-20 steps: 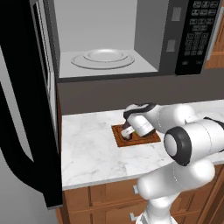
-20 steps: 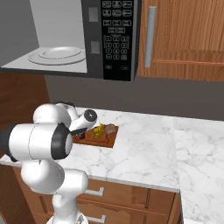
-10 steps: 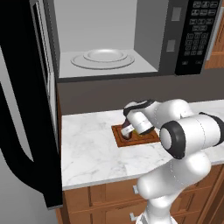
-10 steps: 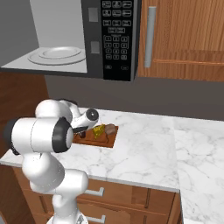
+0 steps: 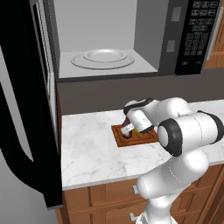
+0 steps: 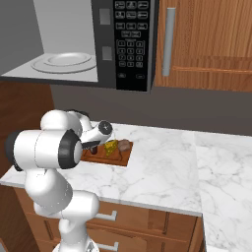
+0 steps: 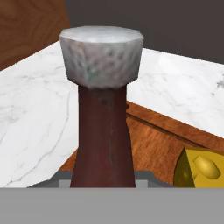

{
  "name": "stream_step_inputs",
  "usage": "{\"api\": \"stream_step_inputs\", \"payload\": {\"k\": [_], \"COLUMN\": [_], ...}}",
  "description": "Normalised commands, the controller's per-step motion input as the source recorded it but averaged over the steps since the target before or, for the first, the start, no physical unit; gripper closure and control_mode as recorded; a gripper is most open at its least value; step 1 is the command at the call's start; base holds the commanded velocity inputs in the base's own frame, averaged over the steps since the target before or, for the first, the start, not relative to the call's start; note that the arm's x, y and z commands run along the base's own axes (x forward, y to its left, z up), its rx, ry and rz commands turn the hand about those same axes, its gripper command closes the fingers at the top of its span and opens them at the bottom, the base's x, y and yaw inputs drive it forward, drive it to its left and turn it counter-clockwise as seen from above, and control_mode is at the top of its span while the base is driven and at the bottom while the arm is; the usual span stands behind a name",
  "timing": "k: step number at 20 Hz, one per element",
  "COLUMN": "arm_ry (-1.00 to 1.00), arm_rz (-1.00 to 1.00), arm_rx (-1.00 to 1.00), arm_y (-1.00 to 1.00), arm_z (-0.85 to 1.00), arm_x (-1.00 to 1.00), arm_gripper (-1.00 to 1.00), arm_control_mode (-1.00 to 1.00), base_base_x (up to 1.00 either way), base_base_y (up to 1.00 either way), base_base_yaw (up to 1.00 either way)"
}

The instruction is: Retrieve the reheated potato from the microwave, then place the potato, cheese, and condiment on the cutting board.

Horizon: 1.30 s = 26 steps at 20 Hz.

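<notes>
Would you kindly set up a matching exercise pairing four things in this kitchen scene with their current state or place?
Things:
1. dark brown condiment bottle with pale cap
2. yellow-orange cheese wedge
3. small brown potato
4. black microwave door

States:
A. swung wide open
B. on the reddish-brown wooden cutting board, nearest the board's right end
C. gripped, upright over the board
D. on the board, between bottle and potato

Pairs: 1-C, 2-D, 3-B, 4-A

The microwave point(image 6: 103, 44) keypad markings are too small to read.

The arm folds low and forward, its pincer point(image 5: 127, 131) clamped shut.
</notes>
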Motion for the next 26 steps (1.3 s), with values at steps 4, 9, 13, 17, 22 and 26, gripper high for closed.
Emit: {"api": "stream_step_inputs", "payload": {"k": [4, 9, 13, 17, 22, 26], "arm_ry": [0.00, 0.00, 0.00, 0.00, 0.00, 0.00], "arm_rz": [0.00, 0.00, 0.00, -0.03, -0.06, -0.07], "arm_rx": [0.00, 0.00, 0.00, 0.00, 0.00, 0.00], "arm_y": [0.01, 0.00, 0.00, 0.00, 0.00, 0.00], "arm_z": [-0.05, 0.00, 0.00, 0.03, 0.02, 0.01], "arm_x": [-0.04, -0.05, -0.09, -0.15, -0.17, -0.13], "arm_gripper": [-1.00, -1.00, -1.00, -1.00, -1.00, -1.00], "arm_control_mode": [-1.00, -1.00, -1.00, -1.00, -1.00, -1.00], "base_base_x": [0.00, 0.00, 0.00, 0.00, 0.00, 0.00], "base_base_y": [0.00, 0.00, 0.00, 0.00, 0.00, 0.00], "base_base_yaw": [0.00, 0.00, 0.00, 0.00, 0.00, 0.00]}}
